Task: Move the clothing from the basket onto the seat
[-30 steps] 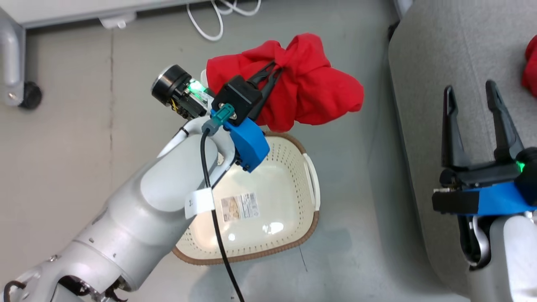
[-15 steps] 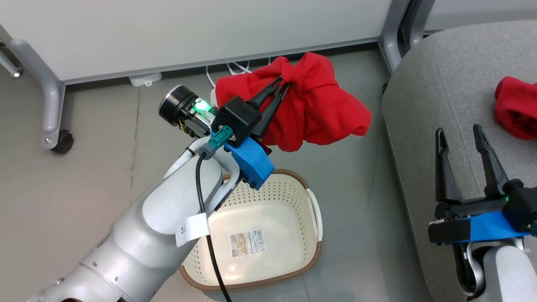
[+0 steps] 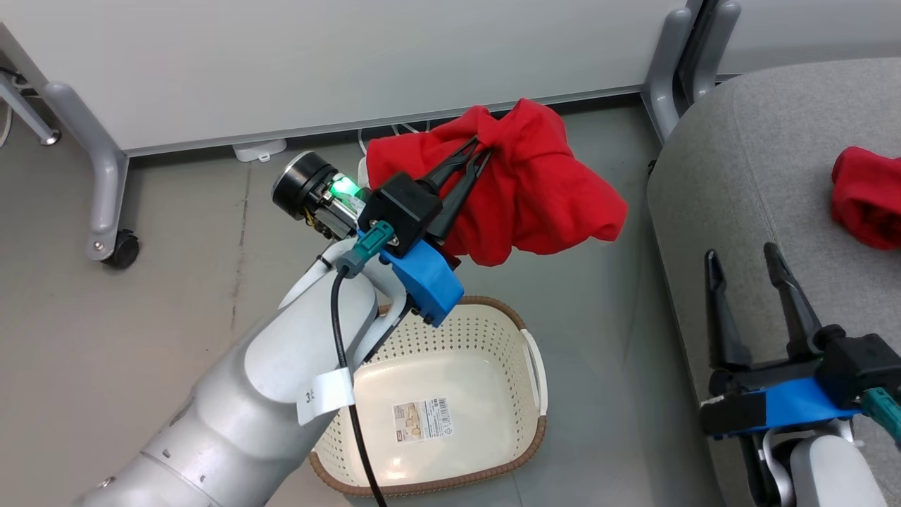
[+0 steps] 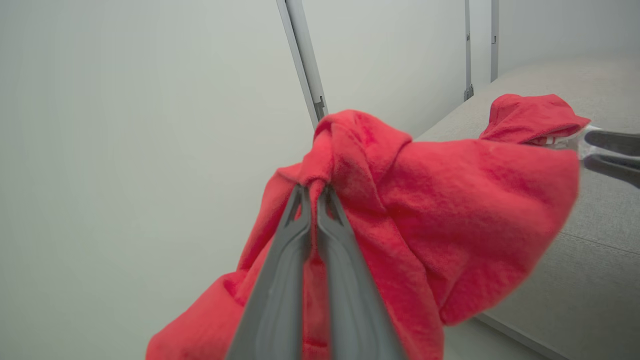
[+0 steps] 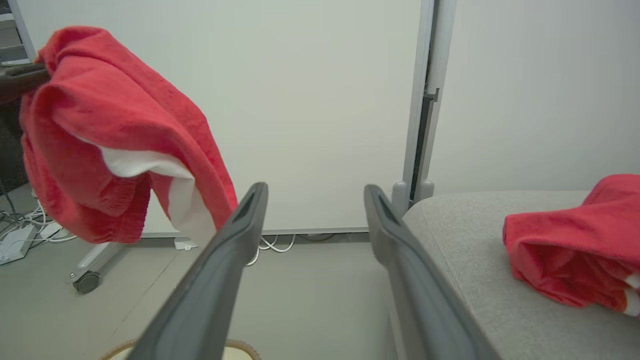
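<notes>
The soft bright red clothing [image 3: 549, 197] hangs from our clenched left gripper [image 3: 484, 146] beyond the cream perforated basket [image 3: 536, 436], partly hidden by our arm [image 3: 281, 366]; our right gripper [image 3: 740, 252] stands spread by the grey woven seat [image 3: 774, 141].

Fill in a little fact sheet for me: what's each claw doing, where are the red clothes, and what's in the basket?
left gripper: shut on a red garment, lifted clear of the basket
right gripper: open, holding nothing, at the near edge of the seat
other red garment: lying on the seat
basket contents: no clothing seen; a label sticker on its bottom; one side hidden by the left arm
</notes>
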### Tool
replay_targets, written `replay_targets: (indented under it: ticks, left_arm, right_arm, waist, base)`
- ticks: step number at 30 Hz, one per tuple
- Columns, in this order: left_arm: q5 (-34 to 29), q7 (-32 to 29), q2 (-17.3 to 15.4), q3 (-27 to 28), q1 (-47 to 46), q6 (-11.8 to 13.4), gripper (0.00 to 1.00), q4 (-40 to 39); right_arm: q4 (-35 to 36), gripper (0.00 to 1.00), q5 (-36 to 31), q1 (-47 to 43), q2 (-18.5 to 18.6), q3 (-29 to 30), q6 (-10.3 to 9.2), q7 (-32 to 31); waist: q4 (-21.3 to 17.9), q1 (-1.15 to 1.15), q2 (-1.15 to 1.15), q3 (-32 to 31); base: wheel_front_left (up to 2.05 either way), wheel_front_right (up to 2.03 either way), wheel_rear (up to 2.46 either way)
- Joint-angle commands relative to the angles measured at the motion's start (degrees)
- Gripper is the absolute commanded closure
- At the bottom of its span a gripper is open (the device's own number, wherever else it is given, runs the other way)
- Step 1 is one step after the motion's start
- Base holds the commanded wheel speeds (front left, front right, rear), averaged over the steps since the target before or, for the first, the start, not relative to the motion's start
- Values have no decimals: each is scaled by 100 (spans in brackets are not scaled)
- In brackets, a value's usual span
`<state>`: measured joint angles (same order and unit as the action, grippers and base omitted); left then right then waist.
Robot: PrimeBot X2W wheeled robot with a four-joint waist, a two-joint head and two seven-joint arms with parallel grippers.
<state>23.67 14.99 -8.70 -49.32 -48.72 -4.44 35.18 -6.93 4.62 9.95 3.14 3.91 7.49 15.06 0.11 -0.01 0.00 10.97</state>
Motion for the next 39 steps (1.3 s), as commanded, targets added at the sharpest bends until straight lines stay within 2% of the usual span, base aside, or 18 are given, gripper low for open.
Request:
replay_targets:
  ticks: [1,11,22,27,36,37,38,39]
  left_arm:
    - [-30,28,23,37,65,-9,100,-30]
    - [-165,28,149,84,78,-87,100,-38]
    - [-267,28,314,133,51,-149,100,-49]
    - [-299,29,373,165,30,-164,100,-49]
    - [-356,29,428,236,73,-203,100,-52]
    - [-378,29,435,263,94,-213,100,-56]
    - [-386,29,438,274,101,-217,100,-55]
    - [-386,29,438,274,101,-217,100,-55]
  right_arm:
    - [-50,0,13,-87,-12,-93,1,18]
    - [-456,0,138,64,-15,-1020,1,18]
    - [-910,0,322,671,-10,-1921,1,18]
    - [-980,0,381,1066,-11,-2090,1,18]
    - [-790,0,413,1335,-21,-2000,1,18]
    - [-753,44,395,1341,-23,-1966,1,18]
    - [-734,81,388,1336,-23,-1948,1,18]
    - [-734,81,388,1336,-23,-1948,1,18]
  waist:
    - [22,1,0,3]
    - [164,1,0,38]
    - [301,1,0,101]
    - [347,1,0,139]
    - [396,1,0,186]
    - [401,1,0,193]
    - [401,1,0,195]
    - [401,1,0,195]
  base:
    - [0,0,0]
    - [0,0,0]
    - [0,0,0]
    - [0,0,0]
    - [0,0,0]
    - [0,0,0]
    - [0,0,0]
    - [0,0,0]
